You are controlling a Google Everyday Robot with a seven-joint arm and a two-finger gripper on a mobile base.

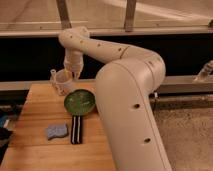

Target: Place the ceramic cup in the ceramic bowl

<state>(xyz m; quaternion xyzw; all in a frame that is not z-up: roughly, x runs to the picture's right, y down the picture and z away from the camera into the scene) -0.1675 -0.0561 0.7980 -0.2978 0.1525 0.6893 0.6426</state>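
Table [35, 150]: green bowl [80, 101], blue sponge [56, 131], dark striped strip [76, 129] (flat); hand [74, 75] holds cup [62, 83] above bowl.

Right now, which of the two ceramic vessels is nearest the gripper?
The small off-white ceramic cup: the gripper is shut on its rim over the wooden table, back left. The shallow green ceramic bowl sits apart, below, untouched.

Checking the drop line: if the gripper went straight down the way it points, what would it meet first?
Probably the bowl, not the table: the gripper, shut on the cup, hangs above the bowl, though depth is unclear.
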